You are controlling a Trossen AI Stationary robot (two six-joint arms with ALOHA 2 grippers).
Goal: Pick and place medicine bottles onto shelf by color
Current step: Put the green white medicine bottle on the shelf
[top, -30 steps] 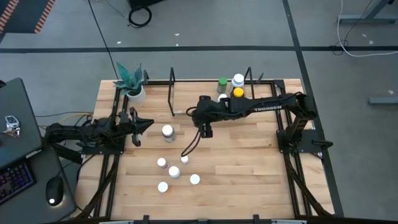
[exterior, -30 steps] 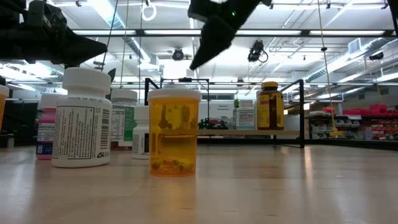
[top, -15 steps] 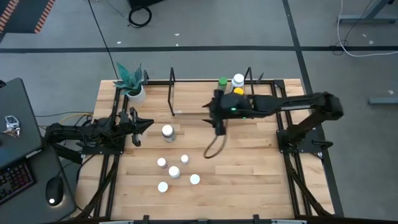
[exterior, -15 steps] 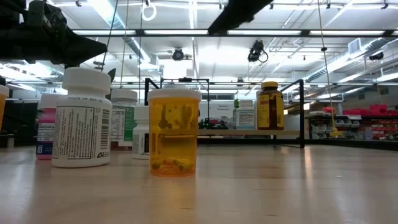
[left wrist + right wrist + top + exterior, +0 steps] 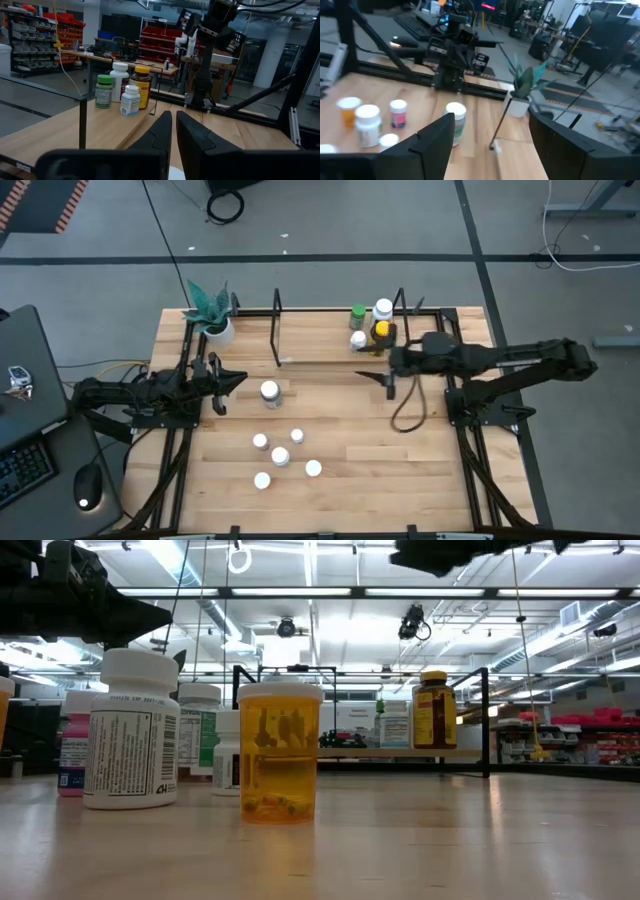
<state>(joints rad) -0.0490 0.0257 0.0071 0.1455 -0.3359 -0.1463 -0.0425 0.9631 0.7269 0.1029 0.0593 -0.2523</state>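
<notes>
Overhead view straight down, low view level across the tabletop (image 5: pixel 420 840), wrist views facing each other

Grey floor (image 5: pixel 330 220) crossed by dark tape lines surrounds the wooden table (image 5: pixel 400 450), with fluorescent ceiling lights (image 5: pixel 330 592) overhead and red storage racks (image 5: pixel 165 42) beyond

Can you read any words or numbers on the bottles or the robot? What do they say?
None can be read.
White bottle: label print too small.
Amber bottle on the shelf: label blurred.
Small white bottle and green bottle: labels blurred.
Right arm: no lettering readable.
</notes>
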